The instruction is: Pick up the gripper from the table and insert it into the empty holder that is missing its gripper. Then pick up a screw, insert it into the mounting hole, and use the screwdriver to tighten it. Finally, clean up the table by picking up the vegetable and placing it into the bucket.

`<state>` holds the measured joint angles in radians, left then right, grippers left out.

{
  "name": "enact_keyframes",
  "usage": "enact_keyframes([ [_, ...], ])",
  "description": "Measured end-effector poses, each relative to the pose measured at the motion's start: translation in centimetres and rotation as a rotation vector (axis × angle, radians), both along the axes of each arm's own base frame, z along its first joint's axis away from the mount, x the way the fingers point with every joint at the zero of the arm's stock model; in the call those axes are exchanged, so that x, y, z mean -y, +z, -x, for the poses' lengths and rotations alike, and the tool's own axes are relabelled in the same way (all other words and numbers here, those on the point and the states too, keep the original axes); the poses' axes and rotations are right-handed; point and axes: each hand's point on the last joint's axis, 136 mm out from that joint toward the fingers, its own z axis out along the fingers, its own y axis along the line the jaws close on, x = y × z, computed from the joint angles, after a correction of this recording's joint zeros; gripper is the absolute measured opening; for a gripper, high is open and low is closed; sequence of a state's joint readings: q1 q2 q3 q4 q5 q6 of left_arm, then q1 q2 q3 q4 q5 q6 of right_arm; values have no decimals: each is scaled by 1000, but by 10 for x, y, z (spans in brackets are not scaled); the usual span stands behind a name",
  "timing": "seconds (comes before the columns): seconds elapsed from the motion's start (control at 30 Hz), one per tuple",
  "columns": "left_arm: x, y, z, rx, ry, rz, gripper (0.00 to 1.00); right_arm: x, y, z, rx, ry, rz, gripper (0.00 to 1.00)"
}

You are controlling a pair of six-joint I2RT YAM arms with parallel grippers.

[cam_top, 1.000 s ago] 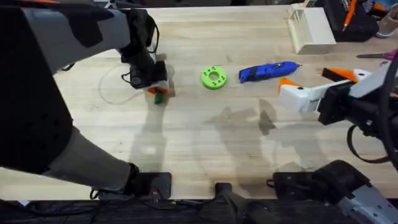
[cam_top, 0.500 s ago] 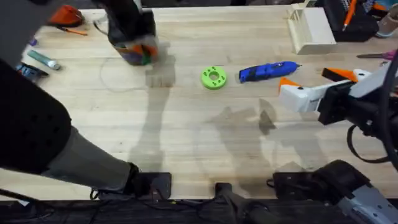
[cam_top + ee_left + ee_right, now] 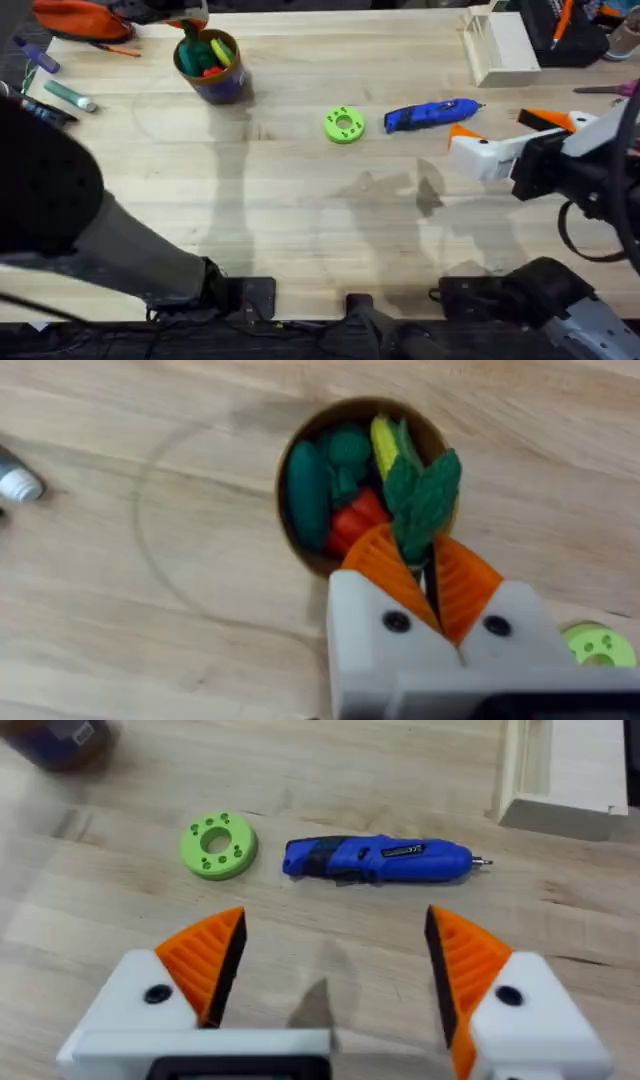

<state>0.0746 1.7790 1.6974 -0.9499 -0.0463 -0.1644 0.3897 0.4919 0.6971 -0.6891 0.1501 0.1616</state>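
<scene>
In the left wrist view my left gripper (image 3: 428, 555) is shut on the vegetable (image 3: 425, 500), a dark green leafy toy. It hangs over the near rim of the bucket (image 3: 287, 525), which holds green, yellow and red toys. Seen from overhead, the bucket (image 3: 222, 88) stands at the far left. My right gripper (image 3: 335, 960) is open above bare wood, and both its white mounts carry orange fingers. The blue screwdriver (image 3: 375, 858) lies beyond it, also visible from overhead (image 3: 430, 115) beside the right gripper (image 3: 490, 125). A loose gripper piece, an empty holder and a screw are out of view.
A lime green disc with holes (image 3: 343, 124) lies left of the screwdriver. A pale wooden box (image 3: 500, 45) stands at the far right. Markers (image 3: 70, 95) and an orange pouch (image 3: 80, 18) lie at the far left corner. The left arm looms large over the left side.
My left gripper carried the vegetable from the table's left-centre toward the far left, ending over the bucket, which is now uncovered. The right arm has not moved.
</scene>
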Motion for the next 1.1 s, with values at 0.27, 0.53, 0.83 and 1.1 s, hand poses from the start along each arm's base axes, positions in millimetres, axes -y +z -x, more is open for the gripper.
enact_keyframes([
  [0.27, 1, -57, -18, -96, -7, 7, 24, 0, 0, 0, 0, -1, 0, 992],
  [0.53, 1, -61, -19, -106, -12, 5, 154, 1, 0, 0, 1, -3, 2, 992],
  [0.83, 2, -64, -6, -155, -13, 8, 986, 1, 0, 0, 1, -3, 2, 993],
  [1.1, 15, -7, 6, -40, -39, -1, 985, 1, 0, 0, 1, -3, 2, 993],
])
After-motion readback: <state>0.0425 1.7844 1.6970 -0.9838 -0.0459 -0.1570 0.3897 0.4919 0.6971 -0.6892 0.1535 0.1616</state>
